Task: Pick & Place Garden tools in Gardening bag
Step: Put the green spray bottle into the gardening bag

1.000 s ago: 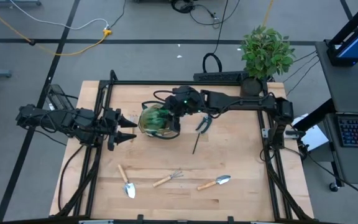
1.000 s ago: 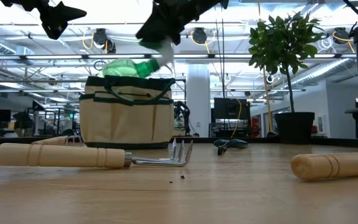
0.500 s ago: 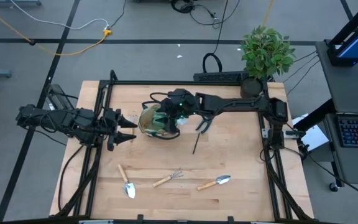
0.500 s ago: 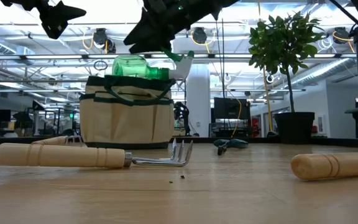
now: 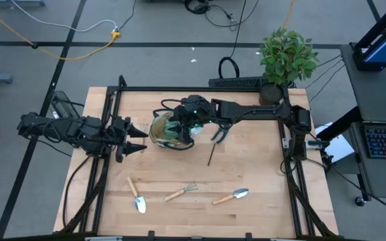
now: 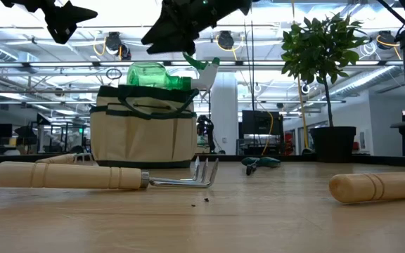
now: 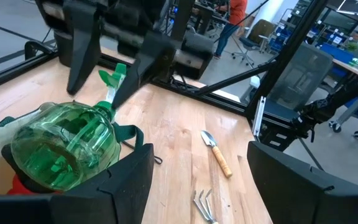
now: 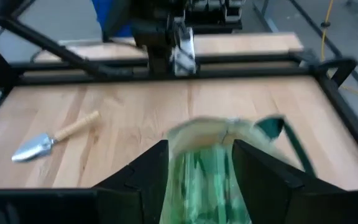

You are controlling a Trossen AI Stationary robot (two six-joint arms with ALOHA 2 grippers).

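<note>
The tan gardening bag with green trim stands at the table's middle. A green spray bottle lies on its side across the bag's open top. A red bit shows under it. My right gripper reaches over the bag from the table's right, part open above the bottle. My left gripper hangs open left of the bag, touching nothing. Two trowels and a hand rake lie near the front edge. Black shears and a thin stick lie right of the bag. My right gripper holds nothing, its two fingers just above the spray bottle. The fingers slant down from the table's right. The bottle's round body rests on the bag's top, and its nozzle points right.
A potted leafy plant stands at the far right corner, on the wooden top. A black frame runs around the table. Bare wood lies between the bag and the tools along the front edge.
A second ago the spray bottle already lay on the bag's top, its head end tilted up. Its head end has come down and it lies on its side, nozzle to the right. It has lain still for the last half second, my right gripper part open just above it.
</note>
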